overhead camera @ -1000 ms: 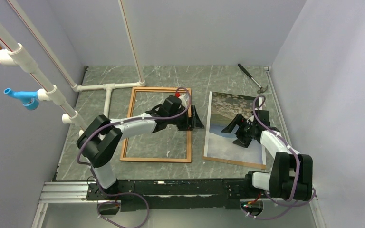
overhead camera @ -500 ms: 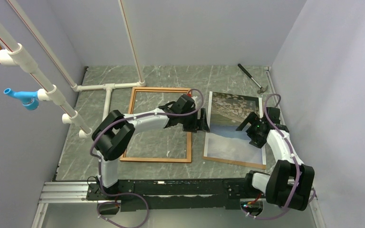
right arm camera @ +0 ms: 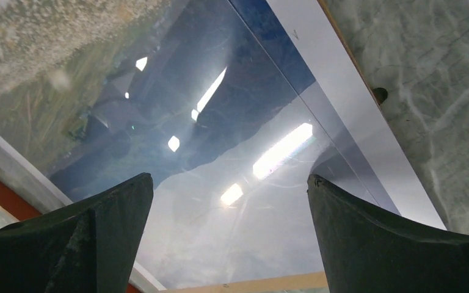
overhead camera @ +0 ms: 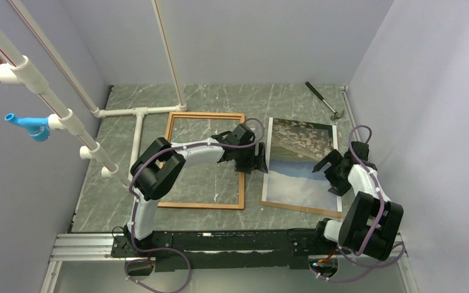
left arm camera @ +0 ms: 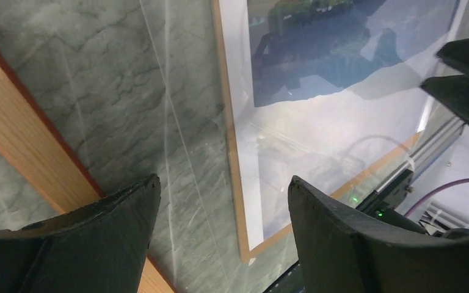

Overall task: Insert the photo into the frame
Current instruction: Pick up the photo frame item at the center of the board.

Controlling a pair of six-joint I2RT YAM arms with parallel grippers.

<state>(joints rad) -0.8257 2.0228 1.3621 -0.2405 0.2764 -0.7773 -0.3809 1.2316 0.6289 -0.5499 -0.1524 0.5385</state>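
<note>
A: Which way does the photo (overhead camera: pixel 299 165) lie?

B: Flat and face up on the desk (overhead camera: pixel 220 97), right of centre. Its long axis runs from the arms' side toward the far wall, tilted a little. The flowery meadow end is far and the pale sky end is near the bases. It rests on a brown backing panel (overhead camera: pixel 299 208), whose edge shows along the photo's near and left sides.

A: And the frame (overhead camera: pixel 165 160)?

B: It is also flat on the desk, left of the photo, with its long axis running the same way. A strip of bare desk separates its right rail from the photo's left edge, so they do not touch.

A: Where is the left tool (overhead camera: pixel 258 157)?

B: Over that strip, about halfway along the photo's left edge. Its jaws are spread and pinch nothing. In the left wrist view, the frame rail lies by one jaw and the photo's edge by the other.

A: And the right tool (overhead camera: pixel 331 176)?

B: Above the photo's right part, close to its right edge. Its jaws stand wide apart and hold nothing, with the glossy print below them. I cannot tell whether they touch it.
</note>
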